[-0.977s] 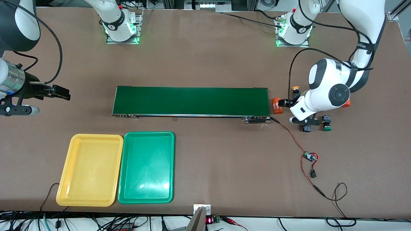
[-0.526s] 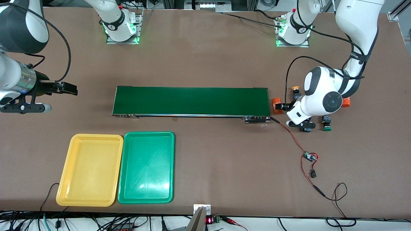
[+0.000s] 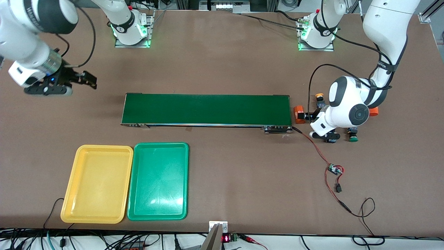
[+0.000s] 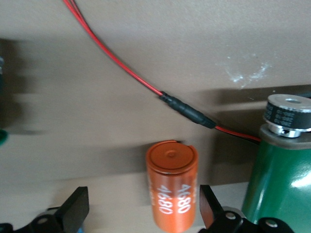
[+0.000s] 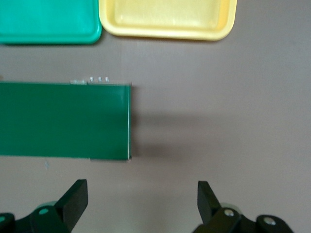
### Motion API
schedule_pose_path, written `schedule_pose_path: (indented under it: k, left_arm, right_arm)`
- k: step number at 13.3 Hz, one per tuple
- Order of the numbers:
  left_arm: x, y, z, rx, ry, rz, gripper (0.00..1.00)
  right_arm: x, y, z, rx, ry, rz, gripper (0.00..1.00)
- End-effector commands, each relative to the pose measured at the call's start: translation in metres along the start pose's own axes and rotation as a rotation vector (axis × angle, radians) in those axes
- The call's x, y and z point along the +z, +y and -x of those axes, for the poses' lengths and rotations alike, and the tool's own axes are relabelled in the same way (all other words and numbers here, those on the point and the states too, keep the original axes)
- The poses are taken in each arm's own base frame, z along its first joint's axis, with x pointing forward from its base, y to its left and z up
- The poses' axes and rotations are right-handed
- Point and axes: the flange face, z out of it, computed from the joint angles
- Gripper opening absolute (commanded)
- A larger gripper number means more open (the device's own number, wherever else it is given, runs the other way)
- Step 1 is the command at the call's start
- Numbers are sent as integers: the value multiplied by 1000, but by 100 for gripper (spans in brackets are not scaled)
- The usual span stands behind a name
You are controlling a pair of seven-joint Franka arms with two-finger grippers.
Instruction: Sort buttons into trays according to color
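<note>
The yellow tray and green tray lie side by side, empty, nearer the front camera than the belt. They also show in the right wrist view: yellow tray, green tray. A yellow-capped button and a green-capped button sit at the left arm's end of the table. A third button's blue body peeks out under the left hand. The fourth is hidden. My left gripper is open, low around an orange "4680" cylinder. My right gripper is open and empty over bare table.
The long dark-green conveyor belt crosses the middle of the table. The gripped-around orange cylinder lies at its end and a second one lies by the left hand. A small circuit board on red-black wires lies nearer the front camera.
My right arm has swung its gripper toward the belt's end and toward its own base. My left hand has shifted slightly toward the belt end, over the orange cylinder.
</note>
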Motion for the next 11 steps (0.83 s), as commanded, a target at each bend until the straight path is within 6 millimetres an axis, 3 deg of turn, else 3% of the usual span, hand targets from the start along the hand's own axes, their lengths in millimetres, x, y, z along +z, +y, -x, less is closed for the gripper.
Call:
schedule_pose_path:
  k: [1, 3, 7, 11]
  left_arm:
    - [-1, 4, 3, -17, -1, 41, 100]
    - [2, 7, 3, -11, -4, 42, 100]
    - [24, 1, 8, -19, 20, 40, 100]
    - [38, -1, 14, -22, 20, 36, 98]
  right_arm:
    - [3, -8, 19, -6, 18, -17, 100]
    - [5, -30, 21, 27, 5, -17, 100]
    - [16, -133, 27, 75, 26, -10, 100]
    - [42, -191, 34, -39, 2, 15, 100]
